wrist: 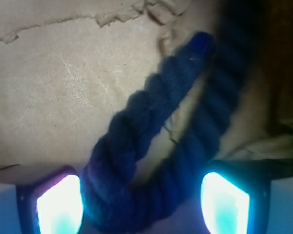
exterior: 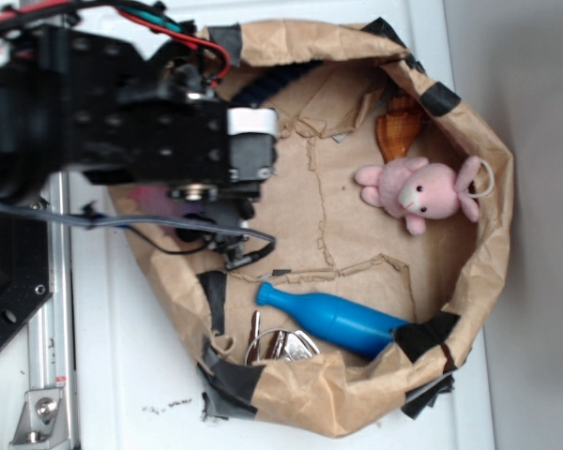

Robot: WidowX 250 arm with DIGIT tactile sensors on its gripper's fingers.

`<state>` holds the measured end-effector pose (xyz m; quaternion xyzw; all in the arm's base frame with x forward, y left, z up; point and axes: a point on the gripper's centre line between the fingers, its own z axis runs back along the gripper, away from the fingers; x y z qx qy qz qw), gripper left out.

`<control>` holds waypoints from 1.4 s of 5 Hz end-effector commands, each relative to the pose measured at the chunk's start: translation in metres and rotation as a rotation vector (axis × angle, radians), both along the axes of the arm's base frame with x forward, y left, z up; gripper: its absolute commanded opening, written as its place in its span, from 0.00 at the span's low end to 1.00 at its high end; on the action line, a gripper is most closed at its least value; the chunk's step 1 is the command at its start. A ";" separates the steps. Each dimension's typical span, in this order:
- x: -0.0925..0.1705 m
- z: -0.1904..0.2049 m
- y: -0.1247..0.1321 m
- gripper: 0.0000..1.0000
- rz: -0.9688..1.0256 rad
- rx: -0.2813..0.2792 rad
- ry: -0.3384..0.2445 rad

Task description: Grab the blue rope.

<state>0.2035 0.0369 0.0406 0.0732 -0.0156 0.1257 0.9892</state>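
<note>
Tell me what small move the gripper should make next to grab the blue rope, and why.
Probably close the gripper now. In the wrist view the bend of the blue rope lies between the two lit fingers, which stand apart on either side of it. The rope looks centred enough that shutting should catch the bend. How far above the paper the fingers sit cannot be told.
</note>
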 end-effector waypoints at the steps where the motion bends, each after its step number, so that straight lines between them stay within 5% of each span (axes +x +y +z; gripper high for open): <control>1: 0.002 0.008 -0.003 1.00 0.009 -0.018 -0.042; 2: 0.005 -0.002 -0.006 1.00 -0.005 -0.020 -0.016; 3: 0.005 -0.010 -0.008 0.88 -0.009 -0.020 0.003; 4: 0.011 -0.012 -0.013 0.00 -0.022 -0.011 0.015; 5: 0.019 -0.013 -0.024 0.90 -0.059 -0.002 0.024; 6: 0.020 -0.011 -0.031 1.00 -0.080 0.002 0.016; 7: 0.018 -0.009 -0.031 1.00 -0.081 -0.002 0.009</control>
